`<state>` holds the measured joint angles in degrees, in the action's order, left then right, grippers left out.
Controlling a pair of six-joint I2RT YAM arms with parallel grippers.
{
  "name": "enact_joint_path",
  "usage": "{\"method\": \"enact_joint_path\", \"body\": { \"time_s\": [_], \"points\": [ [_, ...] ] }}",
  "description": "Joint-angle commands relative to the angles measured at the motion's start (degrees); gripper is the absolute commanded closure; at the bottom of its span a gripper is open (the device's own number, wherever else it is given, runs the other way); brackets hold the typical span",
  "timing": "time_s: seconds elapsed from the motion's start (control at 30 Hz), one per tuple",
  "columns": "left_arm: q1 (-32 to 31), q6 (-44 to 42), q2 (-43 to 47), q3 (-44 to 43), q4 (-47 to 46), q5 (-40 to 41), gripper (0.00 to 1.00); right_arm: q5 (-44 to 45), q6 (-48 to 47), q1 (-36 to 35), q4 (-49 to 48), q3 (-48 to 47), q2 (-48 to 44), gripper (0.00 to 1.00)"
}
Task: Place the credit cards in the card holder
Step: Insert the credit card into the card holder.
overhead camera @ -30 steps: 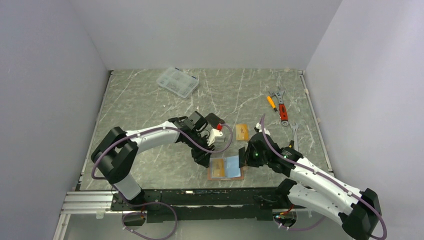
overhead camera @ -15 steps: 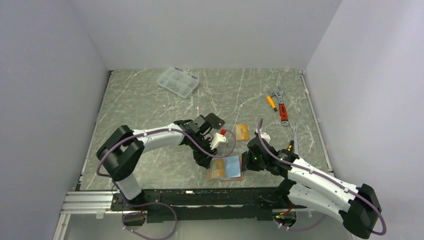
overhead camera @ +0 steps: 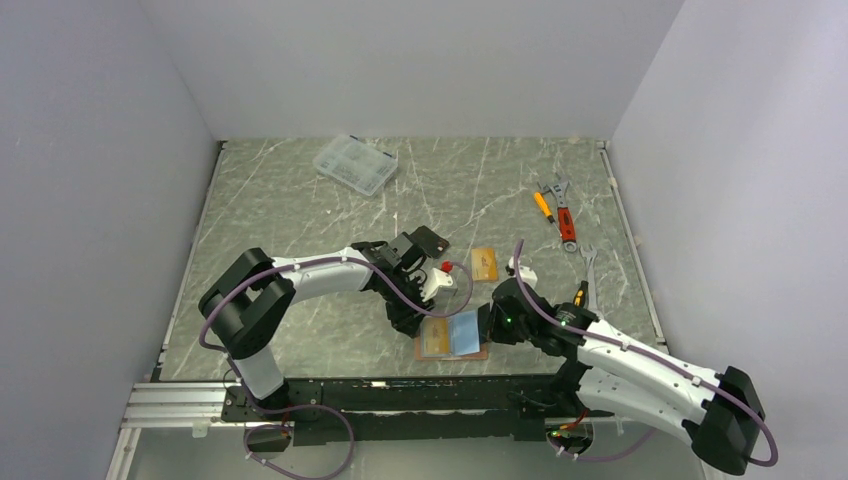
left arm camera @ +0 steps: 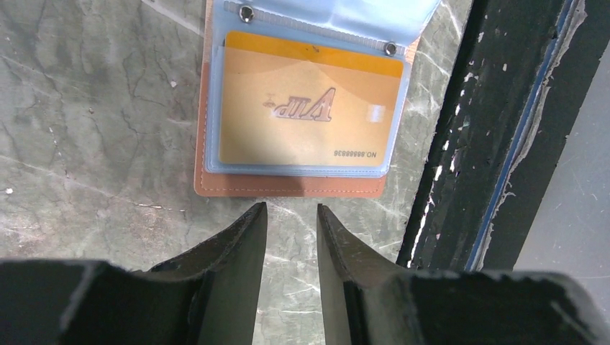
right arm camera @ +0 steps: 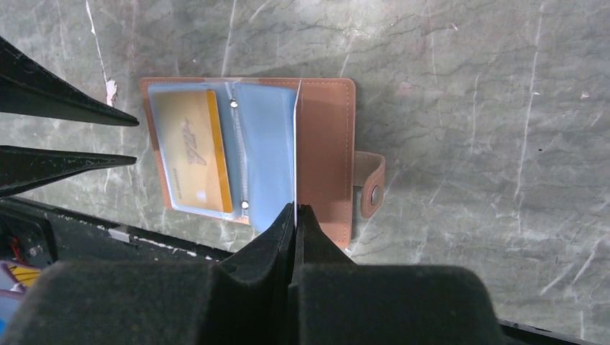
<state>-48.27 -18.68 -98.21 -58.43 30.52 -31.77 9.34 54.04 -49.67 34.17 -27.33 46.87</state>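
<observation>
Marble table [overhead camera: 300, 220]; right gripper [right arm camera: 296, 210], low, pinches edge of card holder's blue sleeve; left gripper [left arm camera: 291, 215] ajar, empty.

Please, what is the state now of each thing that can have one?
Card holder: open, lying flat, tab unfastened.
Orange-gold card: tucked inside the holder.
Second orange card: loose, not in the holder.
Left tool: open, empty.
Right tool: shut on a thin sheet, seen edge-on.
Clear box: too small to tell.

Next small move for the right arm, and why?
Probably the right end effector should lay down and let go of the card holder's blue sleeve it pinches by the edge; it stands upright over the open holder, whose other sleeve holds an orange-gold card.
</observation>
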Motion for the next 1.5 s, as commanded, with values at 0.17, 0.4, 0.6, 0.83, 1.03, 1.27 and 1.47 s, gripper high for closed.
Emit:
{"method": "enact_joint_path", "body": {
  "time_s": [0.17, 0.4, 0.6, 0.83, 1.03, 1.27, 1.47],
  "points": [
    [-0.43, -1.06, 0.61, -1.44, -1.00, -0.18, 0.64, 7.15, 2.20, -1.04, 5.63, -3.12, -3.08, 1.00],
    [-0.45, -1.23, 0.67, -1.83, -0.69, -0.21, 0.65, 4.91, 1.45, -2.12, 1.55, -2.92, -2.70, 1.00],
    [-0.42, -1.39, 0.63, -2.18, -0.43, -0.15, 0.66, 5.01, 1.83, -4.35, -0.17, -2.60, 0.05, 1.00],
    [-0.43, -1.47, 0.83, -2.25, -0.13, -0.14, 0.67, 5.25, 2.55, -5.41, -1.22, -1.83, 0.59, 1.00],
    [-0.49, -1.61, 0.92, -2.38, 0.16, -0.04, 0.68, 5.15, 3.26, -6.62, -2.78, -1.24, 1.44, 1.00],
    [-0.39, -2.26, 1.57, -2.47, 0.51, 0.08, 0.69, 3.87, 3.34, -9.85, -11.00, -1.06, 2.33, 1.00],
    [-0.25, -6.45, 5.03, -0.25, -0.19, -1.21, 0.68, -1.48, 0.90, -10.35, -20.63, -0.55, 10.68, 1.00]
  ]
}}
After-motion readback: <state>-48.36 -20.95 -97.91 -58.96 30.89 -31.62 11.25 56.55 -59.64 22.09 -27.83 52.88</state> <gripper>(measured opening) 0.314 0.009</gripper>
